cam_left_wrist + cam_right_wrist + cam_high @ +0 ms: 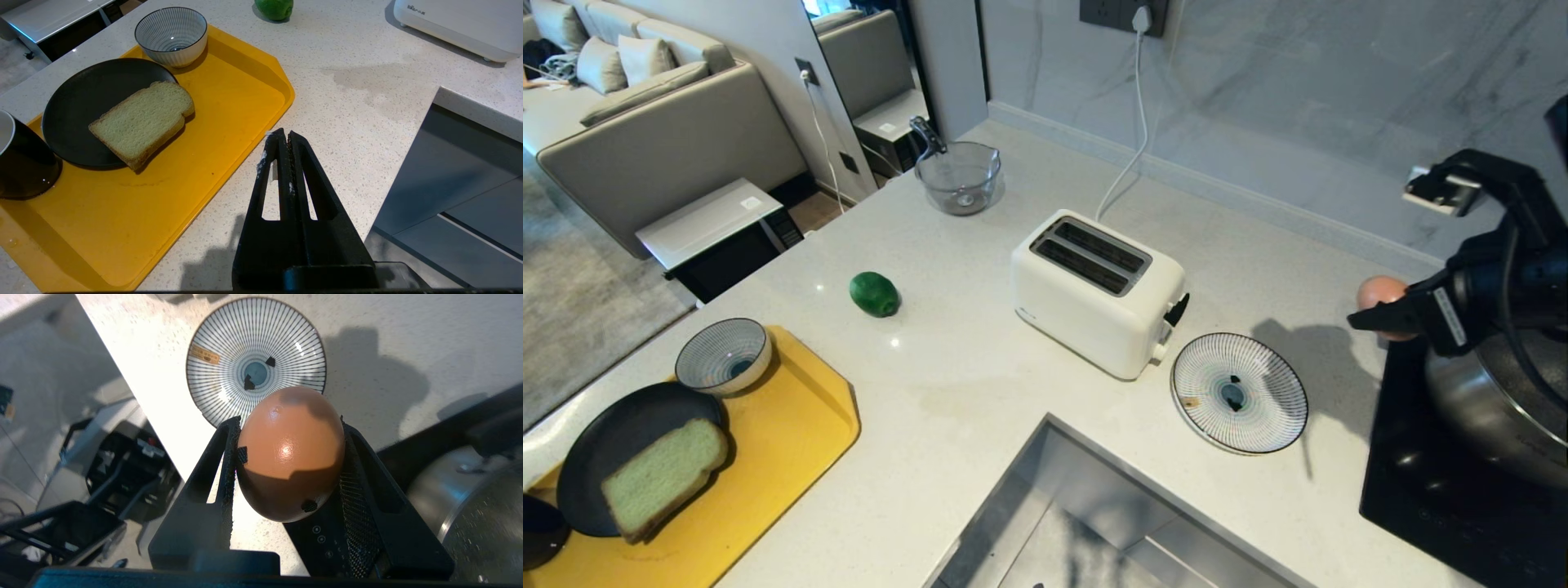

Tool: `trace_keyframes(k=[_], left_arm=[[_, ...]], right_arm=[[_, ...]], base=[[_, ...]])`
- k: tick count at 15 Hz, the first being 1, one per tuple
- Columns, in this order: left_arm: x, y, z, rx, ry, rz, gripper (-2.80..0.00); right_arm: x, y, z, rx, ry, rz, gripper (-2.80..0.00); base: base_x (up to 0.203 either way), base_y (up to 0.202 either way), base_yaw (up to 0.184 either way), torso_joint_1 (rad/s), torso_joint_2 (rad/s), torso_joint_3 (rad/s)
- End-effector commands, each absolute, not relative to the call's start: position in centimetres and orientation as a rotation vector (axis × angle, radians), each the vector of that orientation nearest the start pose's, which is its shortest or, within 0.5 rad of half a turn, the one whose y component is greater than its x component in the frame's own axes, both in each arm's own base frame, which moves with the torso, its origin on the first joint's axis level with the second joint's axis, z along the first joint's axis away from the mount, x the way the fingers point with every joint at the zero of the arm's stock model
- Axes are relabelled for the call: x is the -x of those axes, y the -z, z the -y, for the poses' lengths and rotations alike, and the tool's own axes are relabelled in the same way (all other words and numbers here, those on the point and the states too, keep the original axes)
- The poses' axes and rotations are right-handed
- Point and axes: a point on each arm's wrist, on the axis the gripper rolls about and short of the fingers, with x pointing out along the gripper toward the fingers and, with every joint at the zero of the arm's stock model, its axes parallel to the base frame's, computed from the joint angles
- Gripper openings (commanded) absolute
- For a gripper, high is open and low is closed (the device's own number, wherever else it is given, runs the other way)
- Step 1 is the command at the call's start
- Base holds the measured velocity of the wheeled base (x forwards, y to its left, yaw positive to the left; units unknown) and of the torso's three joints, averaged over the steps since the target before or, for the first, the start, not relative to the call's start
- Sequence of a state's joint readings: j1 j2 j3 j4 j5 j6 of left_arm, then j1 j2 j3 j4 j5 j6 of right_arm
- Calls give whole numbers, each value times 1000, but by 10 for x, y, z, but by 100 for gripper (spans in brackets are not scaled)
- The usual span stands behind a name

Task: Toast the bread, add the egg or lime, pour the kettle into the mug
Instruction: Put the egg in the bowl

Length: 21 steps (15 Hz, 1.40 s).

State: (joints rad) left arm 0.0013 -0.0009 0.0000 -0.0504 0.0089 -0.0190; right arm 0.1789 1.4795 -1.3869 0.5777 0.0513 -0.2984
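A pinkish-brown egg point(291, 453) with dark spots is held off the counter, my right gripper point(288, 422) shut on it. In the head view the egg point(1380, 292) hangs just right of a striped plate point(1239, 392), at the hob's edge. The pale green bread point(662, 478) lies on a black plate point(605, 449) on the yellow tray point(800, 416). The lime point(875, 294) rests on the counter left of the white toaster point(1094, 290). The black mug point(20, 159) stands at the tray's near corner. My left gripper point(284, 136) hovers shut and empty beside the tray. The kettle is out of view.
A striped bowl point(723, 355) sits on the tray's far end. A glass jug point(958, 175) stands at the back. The sink point(1094, 523) opens at the counter's front. A steel pot point(1494, 400) sits on the black hob point(1421, 490) at the right.
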Motion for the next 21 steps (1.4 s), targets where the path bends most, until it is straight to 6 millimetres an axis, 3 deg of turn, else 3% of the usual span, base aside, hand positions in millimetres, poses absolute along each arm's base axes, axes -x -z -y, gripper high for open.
trace_keyframes(k=[1,4,6,11,16,21], left_arm=[[22,-76,0,20,-10,37,-280],[22,-76,0,20,-10,37,-280],[22,-76,0,20,-10,38,-280],[22,-76,0,20,-10,38,-280],[22,-76,0,20,-10,37,-280],[22,-76,0,20,-10,38,-280]], right_arm=[[-171,-323,-32,298,-288,-487,-280],[-121,-334,-22,230,-217,-387,-280],[-102,-335,-18,173,-164,-294,-280],[-92,-314,-12,132,11,-44,-280],[-96,-286,-12,61,43,92,-280],[-99,-279,-13,5,84,77,-280]], base=[[0,0,0,0,0,0],[0,0,0,0,0,0],[0,0,0,0,0,0],[0,0,0,0,0,0],[0,0,0,0,0,0],[0,0,0,0,0,0]])
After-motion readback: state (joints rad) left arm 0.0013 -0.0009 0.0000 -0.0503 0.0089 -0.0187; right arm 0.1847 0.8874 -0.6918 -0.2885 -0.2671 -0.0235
